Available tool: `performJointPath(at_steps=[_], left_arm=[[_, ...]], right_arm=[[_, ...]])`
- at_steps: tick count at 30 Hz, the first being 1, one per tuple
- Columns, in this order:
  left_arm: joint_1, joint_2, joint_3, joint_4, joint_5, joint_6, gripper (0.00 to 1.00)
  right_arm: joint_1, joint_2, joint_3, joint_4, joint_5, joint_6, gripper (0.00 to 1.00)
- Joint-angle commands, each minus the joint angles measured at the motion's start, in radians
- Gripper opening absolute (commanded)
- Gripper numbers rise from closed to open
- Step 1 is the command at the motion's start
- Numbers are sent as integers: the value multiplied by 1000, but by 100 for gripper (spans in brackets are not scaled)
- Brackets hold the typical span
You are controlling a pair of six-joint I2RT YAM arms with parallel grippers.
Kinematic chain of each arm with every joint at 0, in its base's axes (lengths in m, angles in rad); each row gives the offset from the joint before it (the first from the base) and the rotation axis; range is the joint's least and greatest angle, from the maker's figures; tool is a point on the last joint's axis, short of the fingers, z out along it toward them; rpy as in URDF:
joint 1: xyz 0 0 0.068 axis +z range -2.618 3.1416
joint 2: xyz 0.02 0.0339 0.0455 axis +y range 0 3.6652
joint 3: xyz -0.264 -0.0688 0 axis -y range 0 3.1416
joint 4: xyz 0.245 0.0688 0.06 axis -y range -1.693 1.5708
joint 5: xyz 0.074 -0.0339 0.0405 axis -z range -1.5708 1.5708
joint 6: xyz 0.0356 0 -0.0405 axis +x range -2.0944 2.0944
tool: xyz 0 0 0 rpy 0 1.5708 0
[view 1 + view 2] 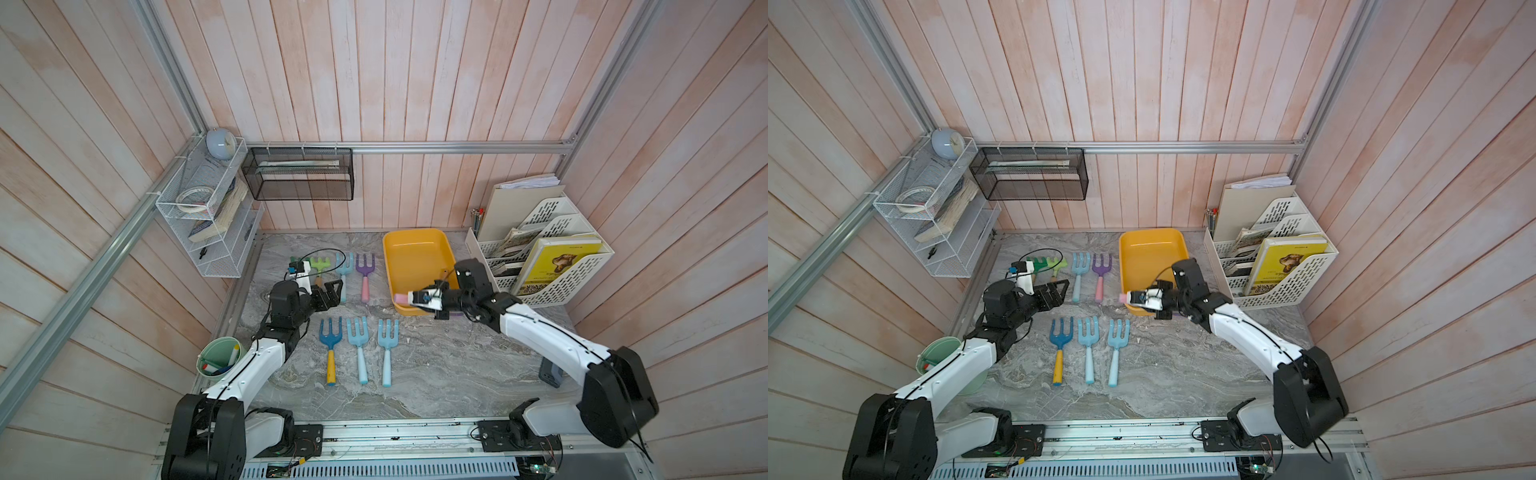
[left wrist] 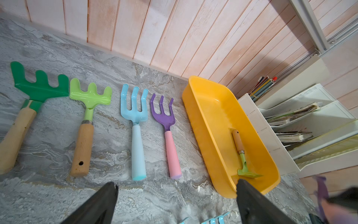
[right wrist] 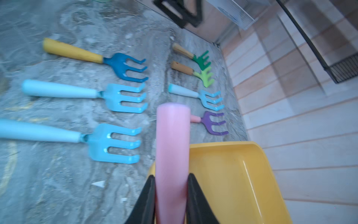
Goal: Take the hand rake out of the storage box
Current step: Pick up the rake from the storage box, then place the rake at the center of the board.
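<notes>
Nine rakes in all. Seven rakes [image 1: 357,334] lie flat on the worktop [image 1: 436,365]: four beyond the left claw [image 2: 176,183], three base-side of both claws. Left claw gapes wide, empty. Right claw [image 3: 171,176] is clamped on the pink-handled hand rake [image 3: 172,145], above the near rim of the storage box [image 1: 409,257]. Only the left wrist view shows the one green rake [image 2: 238,141] lying in the box; in both top views the right arm covers it.

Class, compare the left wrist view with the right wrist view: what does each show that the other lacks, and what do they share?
Left wrist only: a small green rake lying inside the storage box, and the white file rack. Right wrist only: the dark blue fork and, plainly, the right pincer shut on a pink handle. Both: the yellow box and the purple fork on the table.
</notes>
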Motion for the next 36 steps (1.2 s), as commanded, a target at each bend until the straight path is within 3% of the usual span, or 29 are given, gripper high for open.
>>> performJointPath(at_steps=[1,6,12,18,22,28,29,30,31,32,33,36], left_arm=[[5,4,-16,35,17,12,100],[4,-2,-25,40,11,18,100],[6,-4,-48,67,4,15,100],[7,46,-54,132,102,11,100],[5,53,-80,232,227,15,100],[5,56,-88,258,265,33,100],[5,56,-92,274,281,36,100],[2,54,-96,287,292,37,100],[-1,50,-100,292,293,40,100],[-7,43,-102,293,290,52,100],[-14,36,-103,291,285,68,100],[-53,12,-100,261,230,118,100]], right_arm=[[15,-62,-100,17,-126,-200,0],[138,-22,-200,42,-29,-243,0],[181,169,-78,-163,44,-255,0],[188,178,-112,-143,176,-205,0],[189,275,-63,-249,306,-207,0],[185,309,-55,-275,299,-195,0],[184,309,-55,-275,304,-195,5],[184,309,-55,-275,308,-195,22],[184,305,-56,-278,310,-197,50],[185,303,-53,-282,307,-196,90],[185,296,-51,-283,302,-196,98],[183,243,-56,-256,275,-184,98]])
